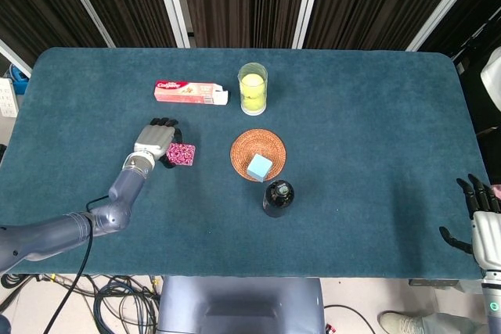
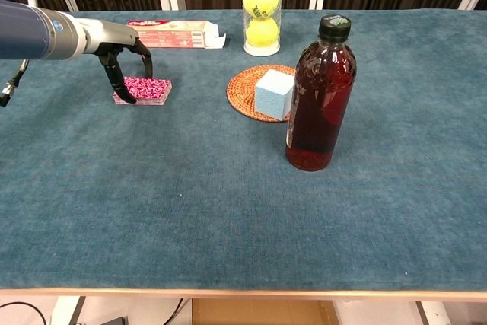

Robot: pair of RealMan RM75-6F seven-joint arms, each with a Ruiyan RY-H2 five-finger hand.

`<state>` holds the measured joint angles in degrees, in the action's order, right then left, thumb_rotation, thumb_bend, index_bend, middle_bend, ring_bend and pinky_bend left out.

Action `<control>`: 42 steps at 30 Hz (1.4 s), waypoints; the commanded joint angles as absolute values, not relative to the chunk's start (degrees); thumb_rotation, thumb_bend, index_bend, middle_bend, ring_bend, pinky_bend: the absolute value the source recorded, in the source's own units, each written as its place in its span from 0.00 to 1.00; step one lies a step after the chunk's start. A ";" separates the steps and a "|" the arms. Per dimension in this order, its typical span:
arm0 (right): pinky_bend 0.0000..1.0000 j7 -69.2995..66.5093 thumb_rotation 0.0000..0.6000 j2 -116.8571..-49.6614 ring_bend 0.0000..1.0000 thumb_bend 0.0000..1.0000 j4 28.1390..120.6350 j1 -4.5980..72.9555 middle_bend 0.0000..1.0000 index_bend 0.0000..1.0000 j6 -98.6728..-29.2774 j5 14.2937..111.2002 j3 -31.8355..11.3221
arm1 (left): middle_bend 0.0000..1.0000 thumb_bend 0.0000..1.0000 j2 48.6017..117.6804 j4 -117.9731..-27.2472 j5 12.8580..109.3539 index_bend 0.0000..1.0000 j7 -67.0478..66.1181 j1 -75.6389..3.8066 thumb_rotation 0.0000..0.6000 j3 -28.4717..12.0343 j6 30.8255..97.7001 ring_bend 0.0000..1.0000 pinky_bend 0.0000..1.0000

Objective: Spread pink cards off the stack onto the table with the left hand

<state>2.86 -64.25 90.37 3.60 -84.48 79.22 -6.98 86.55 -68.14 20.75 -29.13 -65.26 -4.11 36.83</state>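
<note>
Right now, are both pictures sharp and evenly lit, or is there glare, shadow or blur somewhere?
Head view: even light, sharp; the left robot hand casts only a faint shadow by the pink patterned card stack. Chest view: sharp too, with small bright glints on the dark red plastic bottle and the clear tennis-ball tube; curtains behind are dark.

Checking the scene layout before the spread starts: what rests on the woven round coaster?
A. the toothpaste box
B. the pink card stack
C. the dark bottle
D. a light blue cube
D: the light blue cube sits on the woven coaster, while the dark bottle stands on the cloth beside it.
</note>
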 commanded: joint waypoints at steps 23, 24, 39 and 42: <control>0.21 2.74 1.00 -64.18 0.08 0.19 90.49 3.77 0.04 0.10 -84.02 79.31 -6.85 | 0.17 0.26 87.02 -67.85 20.57 0.50 -29.17 -65.63 1.00 -3.88 37.79 0.00 0.00; 0.21 2.73 1.00 -64.19 0.08 0.19 90.49 3.79 0.04 0.10 -84.03 79.34 -6.86 | 0.17 0.26 87.04 -67.81 20.70 0.50 -29.13 -65.61 1.00 -3.93 37.89 0.00 0.00; 0.21 3.06 1.00 -64.22 0.08 0.19 90.63 3.87 0.04 0.10 -83.81 79.25 -6.79 | 0.18 0.26 85.05 -70.45 21.51 0.51 -28.85 -65.30 1.00 -4.51 38.92 0.00 0.00; 0.21 3.10 1.00 -64.19 0.08 0.19 90.67 3.87 0.04 0.10 -83.76 79.21 -6.76 | 0.18 0.26 85.08 -70.45 21.88 0.51 -28.68 -65.22 1.00 -4.64 39.13 0.00 0.00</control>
